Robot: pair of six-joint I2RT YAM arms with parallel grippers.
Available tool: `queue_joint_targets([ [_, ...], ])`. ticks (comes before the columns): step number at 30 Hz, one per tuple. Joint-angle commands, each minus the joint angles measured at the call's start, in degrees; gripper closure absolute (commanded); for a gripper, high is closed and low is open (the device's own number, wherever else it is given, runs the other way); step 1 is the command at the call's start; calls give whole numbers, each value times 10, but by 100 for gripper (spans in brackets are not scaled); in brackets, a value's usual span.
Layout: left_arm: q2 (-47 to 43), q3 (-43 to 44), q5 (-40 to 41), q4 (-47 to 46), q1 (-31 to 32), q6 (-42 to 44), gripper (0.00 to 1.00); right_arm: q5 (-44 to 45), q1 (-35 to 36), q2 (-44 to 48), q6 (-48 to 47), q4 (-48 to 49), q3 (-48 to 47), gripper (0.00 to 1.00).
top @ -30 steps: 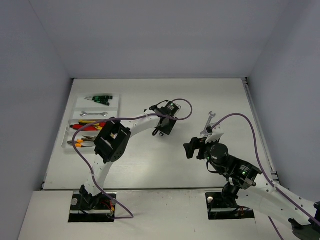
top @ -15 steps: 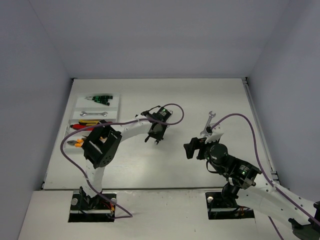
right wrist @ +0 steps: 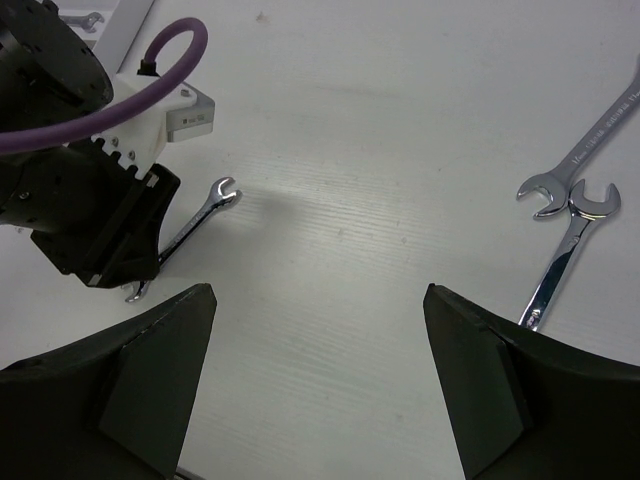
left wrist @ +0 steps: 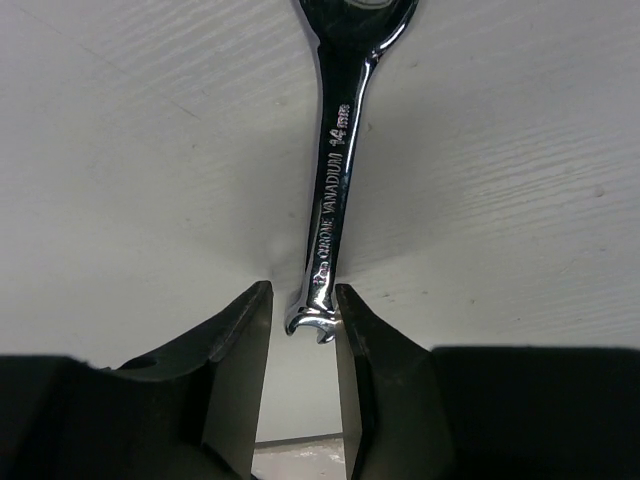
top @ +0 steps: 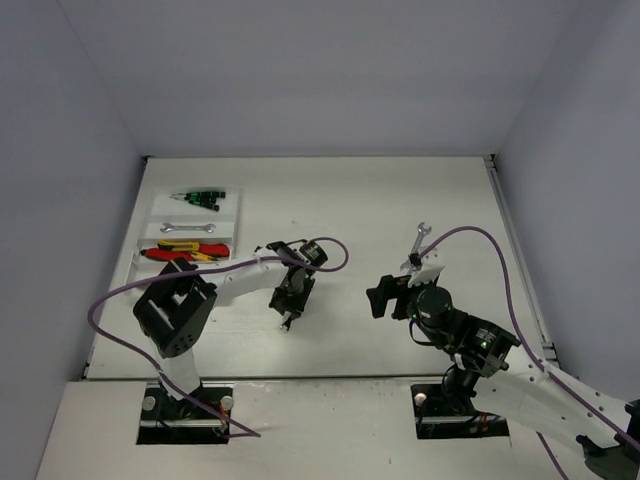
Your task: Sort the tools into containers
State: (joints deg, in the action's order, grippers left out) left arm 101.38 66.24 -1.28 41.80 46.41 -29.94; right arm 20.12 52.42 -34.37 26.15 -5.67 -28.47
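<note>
My left gripper (top: 287, 312) is slightly open around the end of a silver open-end wrench (left wrist: 335, 160), which sticks out ahead of the jaws just above the table, near its middle. The right wrist view shows that wrench (right wrist: 195, 225) in the left gripper (right wrist: 110, 250). My right gripper (top: 385, 295) is open and empty, right of the middle. Two more silver wrenches (top: 420, 242) lie crossed at the right, and both show in the right wrist view (right wrist: 590, 130). The white tray (top: 236, 210) at the left holds black-green screwdrivers (top: 200, 198), a wrench (top: 187, 228) and red and yellow cutters (top: 185, 250).
My left arm's elbow (top: 175, 310) and purple cable hang over the tray's near end and hide what lies there. The table's raised edge (top: 515, 250) runs along the right side. Grey walls close in the back and both sides.
My left gripper has pulled back from the table's middle toward the near left, carrying the wrench. The left elbow has swung down and left. The right arm has not moved.
</note>
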Motion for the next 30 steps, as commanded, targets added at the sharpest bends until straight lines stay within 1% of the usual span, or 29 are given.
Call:
queue_joint_targets([
  [1, 6, 70, 30, 27, -3, -7, 72, 5, -3, -3, 8, 22, -9, 17],
  [5, 37, 110, 22, 27, -7, 5, 72, 1, -3, 11, 10, 22, -7, 17],
  [11, 72, 129, 13, 32, -10, 12, 72, -5, -3, 20, 15, 22, -5, 17],
  [22, 84, 111, 13, 36, -16, 8, 72, -6, -3, 14, 15, 21, -1, 17],
  [30, 100, 93, -35, 42, -23, 28, 73, -3, -3, 21, 17, 22, 1, 17],
])
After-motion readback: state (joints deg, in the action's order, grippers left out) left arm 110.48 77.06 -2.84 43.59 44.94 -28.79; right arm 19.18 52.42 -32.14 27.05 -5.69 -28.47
